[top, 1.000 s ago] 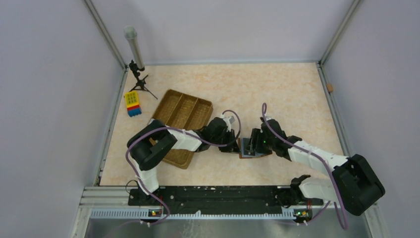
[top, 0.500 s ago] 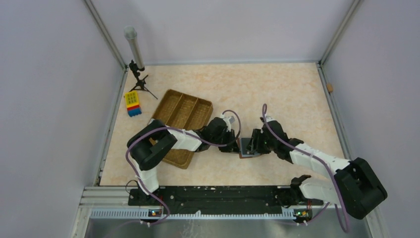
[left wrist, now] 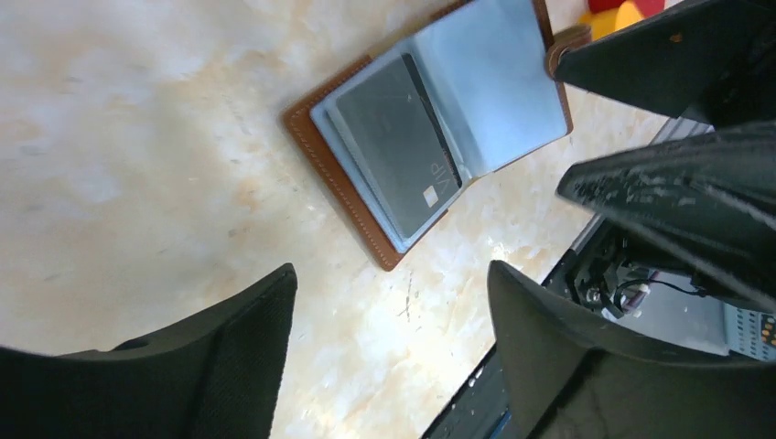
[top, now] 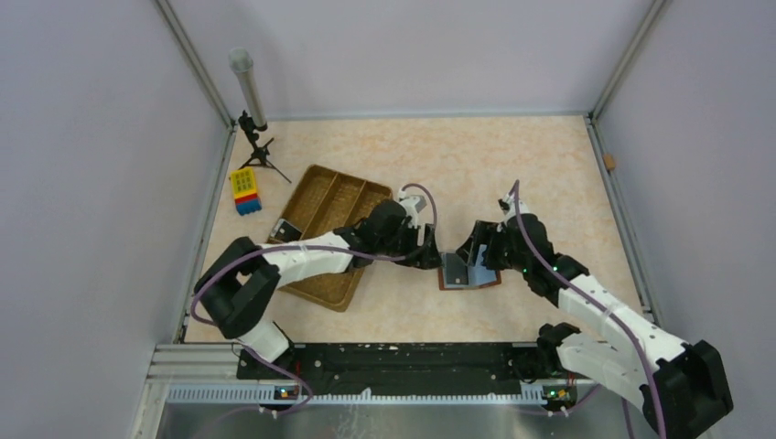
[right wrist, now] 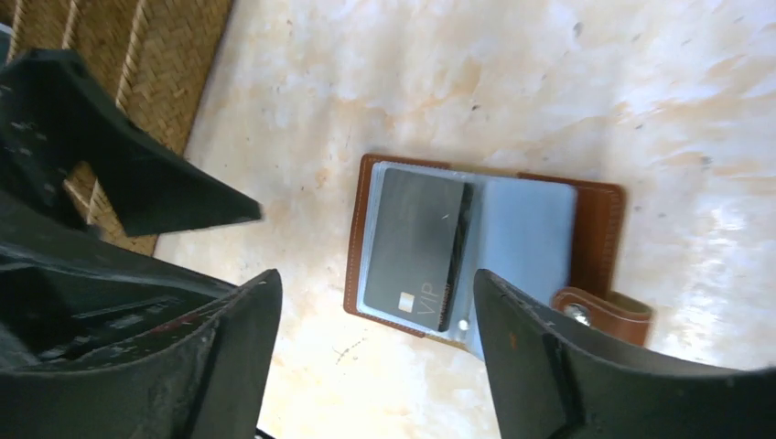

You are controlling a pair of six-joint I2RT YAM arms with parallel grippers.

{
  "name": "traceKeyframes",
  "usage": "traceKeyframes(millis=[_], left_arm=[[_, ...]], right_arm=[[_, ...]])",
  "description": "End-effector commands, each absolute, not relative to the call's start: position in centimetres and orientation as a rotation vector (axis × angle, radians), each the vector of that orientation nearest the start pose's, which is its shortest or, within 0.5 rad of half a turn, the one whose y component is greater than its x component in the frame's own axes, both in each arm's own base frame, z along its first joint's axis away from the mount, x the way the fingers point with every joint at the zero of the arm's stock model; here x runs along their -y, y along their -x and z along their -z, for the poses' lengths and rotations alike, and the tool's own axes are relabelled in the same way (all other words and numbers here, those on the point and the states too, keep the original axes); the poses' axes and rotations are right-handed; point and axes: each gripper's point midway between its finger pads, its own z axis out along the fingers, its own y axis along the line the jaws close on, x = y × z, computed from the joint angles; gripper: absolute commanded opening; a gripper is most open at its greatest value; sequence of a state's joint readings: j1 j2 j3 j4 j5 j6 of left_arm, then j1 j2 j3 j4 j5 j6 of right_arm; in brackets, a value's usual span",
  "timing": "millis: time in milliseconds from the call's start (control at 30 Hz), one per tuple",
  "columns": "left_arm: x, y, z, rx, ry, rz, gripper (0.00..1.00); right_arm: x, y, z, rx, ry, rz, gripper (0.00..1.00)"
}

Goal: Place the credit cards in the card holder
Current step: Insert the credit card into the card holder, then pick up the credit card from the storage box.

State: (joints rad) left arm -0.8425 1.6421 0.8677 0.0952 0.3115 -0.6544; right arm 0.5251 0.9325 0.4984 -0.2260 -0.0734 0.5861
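Note:
The brown card holder [top: 468,282] lies open on the table between both grippers. A dark grey credit card [left wrist: 398,146] marked VIP sits in the clear sleeve of its left page; the holder's stitched brown edge [left wrist: 340,187] frames it. The card [right wrist: 416,242] and holder [right wrist: 599,229] also show in the right wrist view, with the snap tab at the right. My left gripper [top: 428,259] [left wrist: 392,274] hangs open just left of the holder, holding nothing. My right gripper [top: 478,254] [right wrist: 377,279] is open above the holder's right side, also holding nothing.
A brown woven compartment tray [top: 329,197] lies to the left, under the left arm, with a small dark flat rectangle [top: 287,230] in it. A yellow-and-blue block [top: 244,190] and a small tripod with a tube [top: 249,101] stand far left. Walls enclose the table.
Both grippers have opened and drawn back from the holder. The left arm's elbow swung left, the right arm rose. The card stays in the sleeve.

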Motion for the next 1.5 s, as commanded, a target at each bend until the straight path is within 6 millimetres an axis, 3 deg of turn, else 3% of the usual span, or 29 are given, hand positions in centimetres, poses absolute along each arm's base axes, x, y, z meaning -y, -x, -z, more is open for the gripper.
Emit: traceKeyframes(millis=[0, 133, 233, 267, 400, 567, 733, 1033, 1467], left_arm=[[32.5, -24.4, -12.4, -2.357, -0.452, 0.946, 0.83], [25.1, -27.2, -14.2, -2.357, -0.439, 0.678, 0.98], [17.8, -30.0, -14.6, -2.350, -0.404, 0.454, 0.99], [14.7, -31.1, -14.6, -2.348, -0.360, 0.361, 0.99], [5.2, -33.9, -15.1, -2.342, -0.168, 0.043, 0.99], [-1.5, -35.2, -14.9, -2.380, -0.081, -0.045, 0.99], [-3.7, -35.7, -13.5, -2.437, -0.060, -0.002, 0.99], [-3.0, -35.2, -9.8, -2.547, -0.100, 0.262, 0.99], [-3.5, -33.4, -5.4, -2.727, -0.035, 0.322, 0.96]], right_arm=[[-15.8, -24.3, -13.4, -2.209, -0.016, -0.625, 0.78], [-15.3, -24.4, -14.0, -2.196, 0.016, -0.598, 0.80], [-15.5, -24.5, -14.3, -2.182, 0.035, -0.609, 0.80], [-15.7, -24.5, -14.3, -2.175, 0.039, -0.622, 0.80], [-16.6, -24.5, -14.4, -2.152, 0.048, -0.693, 0.81], [-17.4, -24.2, -14.4, -2.148, 0.078, -0.756, 0.81], [-16.9, -24.0, -14.3, -2.152, 0.091, -0.736, 0.81], [-16.6, -23.6, -14.2, -2.167, 0.094, -0.729, 0.81], [-16.7, -23.7, -13.7, -2.188, 0.095, -0.736, 0.81]])
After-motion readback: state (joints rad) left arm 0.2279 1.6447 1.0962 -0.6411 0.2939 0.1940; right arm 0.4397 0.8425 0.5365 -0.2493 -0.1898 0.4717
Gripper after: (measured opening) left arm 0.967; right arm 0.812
